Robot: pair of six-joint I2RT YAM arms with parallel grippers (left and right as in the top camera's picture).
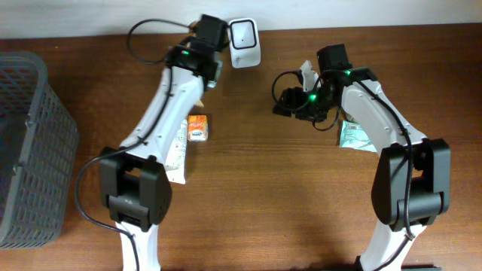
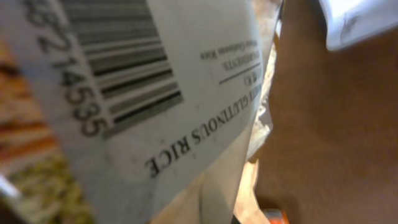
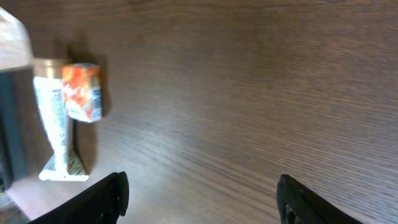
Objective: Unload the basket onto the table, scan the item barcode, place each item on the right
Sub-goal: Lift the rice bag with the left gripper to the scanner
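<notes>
- While the left hand (image 1: 213, 34) sits clamped shut at the far edge of the table (image 1: 271, 211), the glutinous rice packet (image 2: 186, 93) it grips fills its wrist view, hiding the fingers.
- The packet's white label is tilted, with its barcode (image 2: 118, 62) and printed digits facing the wrist camera, close and partly blurred.
- A white barcode scanner (image 1: 245, 41) stands just beside the left hand; from the wrist, its corner (image 2: 364, 18) shows past the packet's edge.
- The right hand (image 1: 285, 102) hangs over bare wood near the middle of the table, its fingers (image 3: 115, 196) spread wide with nothing between them.
- A small orange box (image 1: 197, 126) lies next to the left arm, touching the cap end of a white tube (image 1: 179, 150).
- A green-and-white packet (image 1: 352, 135) lies partly under the right arm.
- A grey plastic basket (image 1: 30, 143) stands at the left edge.
</notes>
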